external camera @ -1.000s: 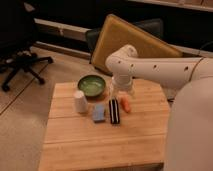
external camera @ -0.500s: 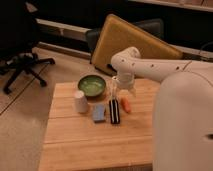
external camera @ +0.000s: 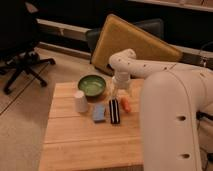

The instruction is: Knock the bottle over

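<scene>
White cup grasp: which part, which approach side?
Likely best: grip the white cup across its side wall, coming from the picture's left. It stands upright, with the green bowl behind and the blue pad to its right. The gripper hangs right of the bowl.

The white arm (external camera: 172, 120) hides the right side of the table (external camera: 75, 145). The gripper (external camera: 118, 95), just right of the bowl (external camera: 92, 84), is hard to make out, and the bottle cannot be told apart from it.
</scene>
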`<state>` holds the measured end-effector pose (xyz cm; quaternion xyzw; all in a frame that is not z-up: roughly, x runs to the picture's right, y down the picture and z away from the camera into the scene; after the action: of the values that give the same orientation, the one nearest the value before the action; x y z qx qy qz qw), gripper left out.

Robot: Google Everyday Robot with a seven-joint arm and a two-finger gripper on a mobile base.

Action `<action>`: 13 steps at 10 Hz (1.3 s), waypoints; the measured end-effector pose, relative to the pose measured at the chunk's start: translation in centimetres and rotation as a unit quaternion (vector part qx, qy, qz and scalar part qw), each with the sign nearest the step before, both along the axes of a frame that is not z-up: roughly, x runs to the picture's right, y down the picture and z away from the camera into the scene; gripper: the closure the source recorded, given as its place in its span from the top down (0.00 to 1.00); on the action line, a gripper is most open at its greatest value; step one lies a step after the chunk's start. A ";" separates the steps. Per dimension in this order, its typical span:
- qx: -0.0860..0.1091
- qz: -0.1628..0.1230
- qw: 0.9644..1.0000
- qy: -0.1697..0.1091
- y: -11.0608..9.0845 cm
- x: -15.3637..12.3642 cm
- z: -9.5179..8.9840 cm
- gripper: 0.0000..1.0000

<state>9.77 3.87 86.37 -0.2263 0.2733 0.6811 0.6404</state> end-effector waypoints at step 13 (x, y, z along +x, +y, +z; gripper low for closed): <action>0.074 -0.114 0.990 -0.025 -4.2 1.1 2.3 0.65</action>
<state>10.90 -0.37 88.63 -0.1623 0.2301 0.6161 0.7356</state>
